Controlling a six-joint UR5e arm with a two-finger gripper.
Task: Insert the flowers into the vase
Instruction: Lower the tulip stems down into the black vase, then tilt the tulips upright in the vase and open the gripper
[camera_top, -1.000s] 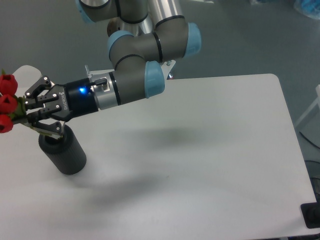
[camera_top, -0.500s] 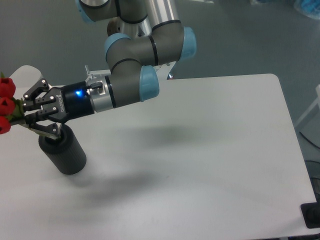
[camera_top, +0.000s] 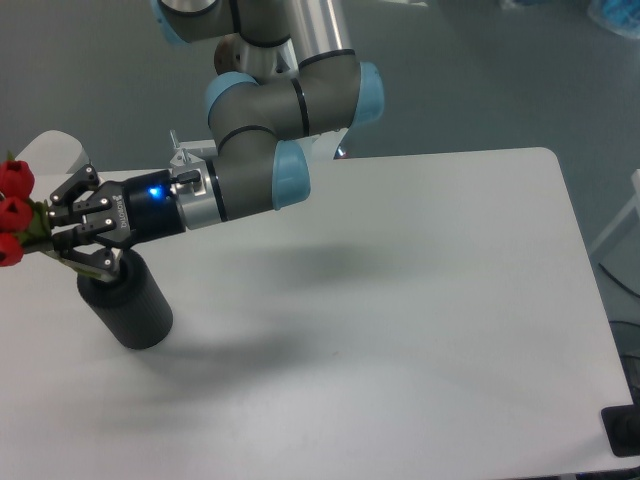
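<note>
1. Camera view from the fixed mount shows the grey and blue jointed robot arm (camera_top: 255, 150) reaching left across the white rounded desk (camera_top: 420, 300), its black two-finger gripper (camera_top: 62, 232) at the desk's left edge.
2. Its fingers (camera_top: 88, 262) pinch the pale stems of the small bunch of red tulip buds with green leaves (camera_top: 14, 212), which is held roughly upright, heads up toward the camera.
3. Directly beneath the gripper stands the matte black cylindrical vase (camera_top: 127, 303), upright; the stem ends seem to sit at its top opening, though the gripper hides the exact contact.
4. Compared with a second ago, the wrist has moved a little lower and the bunch with it, while the vase has not moved.
5. Judging from this, the stems are being lined up for entry; the bunch probably needs lowering into the vase next.
</note>
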